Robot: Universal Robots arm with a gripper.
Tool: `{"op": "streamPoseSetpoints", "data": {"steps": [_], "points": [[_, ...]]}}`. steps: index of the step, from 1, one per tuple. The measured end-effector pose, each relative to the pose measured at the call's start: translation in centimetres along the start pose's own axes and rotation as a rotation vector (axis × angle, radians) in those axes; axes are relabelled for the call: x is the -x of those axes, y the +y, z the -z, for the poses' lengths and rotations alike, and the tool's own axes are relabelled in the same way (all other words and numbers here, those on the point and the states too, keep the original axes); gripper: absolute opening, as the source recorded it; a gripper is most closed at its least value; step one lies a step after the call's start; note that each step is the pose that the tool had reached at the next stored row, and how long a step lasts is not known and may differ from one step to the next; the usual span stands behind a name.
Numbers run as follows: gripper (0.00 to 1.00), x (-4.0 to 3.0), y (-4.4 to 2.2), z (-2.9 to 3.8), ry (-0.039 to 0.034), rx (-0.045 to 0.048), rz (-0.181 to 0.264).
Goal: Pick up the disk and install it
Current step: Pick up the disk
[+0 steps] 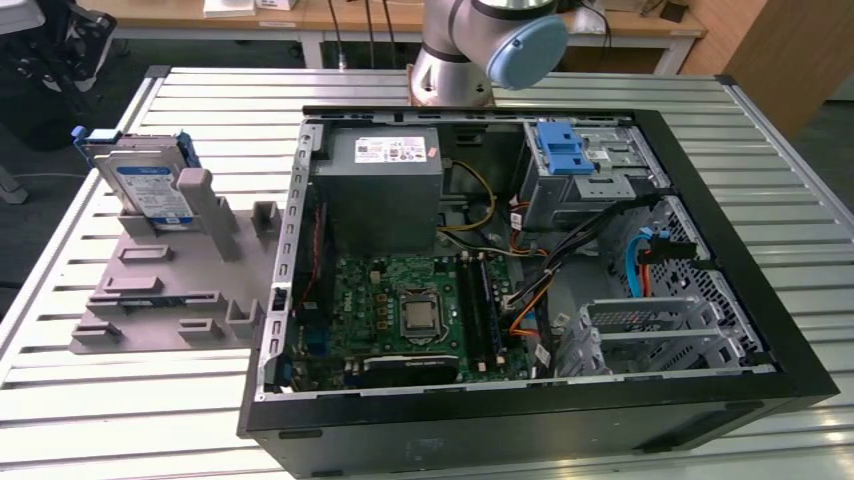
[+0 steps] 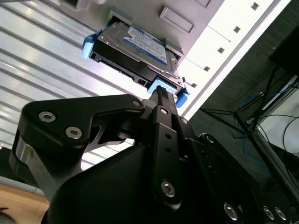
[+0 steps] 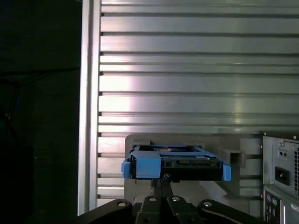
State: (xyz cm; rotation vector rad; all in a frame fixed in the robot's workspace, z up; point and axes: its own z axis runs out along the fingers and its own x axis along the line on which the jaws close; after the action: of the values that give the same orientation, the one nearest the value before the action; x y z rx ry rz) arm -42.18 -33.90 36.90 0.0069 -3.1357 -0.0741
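Note:
The disk point(image 1: 147, 185), a silver-grey drive with a white-and-blue label in a blue carrier, stands on edge in a grey holder point(image 1: 160, 290) at the exterior view's left. Both wrist views show it from a distance: the label side in the second wrist view point(image 2: 135, 49), and its blue-framed end in the first wrist view point(image 3: 175, 163). My gripper point(image 3: 160, 179) point(image 2: 162, 91) is black, its fingers are closed together with nothing between them, and it is lined up towards the disk's carrier but apart from it.
An open computer case point(image 1: 747, 250) lies flat at the middle and right of the slatted metal table point(image 1: 174, 420), with a motherboard point(image 1: 414, 315), a grey power supply box point(image 1: 380, 190), a blue latch piece point(image 1: 567, 150) and a metal drive cage point(image 1: 654, 330). The arm's base point(image 1: 467, 50) stands behind the case.

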Motion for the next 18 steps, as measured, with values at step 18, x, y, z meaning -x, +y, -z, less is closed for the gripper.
{"op": "streamPoseSetpoints", "data": {"steps": [18], "points": [[0.11,0.00,0.00,-0.02,0.0128,-0.0014,0.269]]}}
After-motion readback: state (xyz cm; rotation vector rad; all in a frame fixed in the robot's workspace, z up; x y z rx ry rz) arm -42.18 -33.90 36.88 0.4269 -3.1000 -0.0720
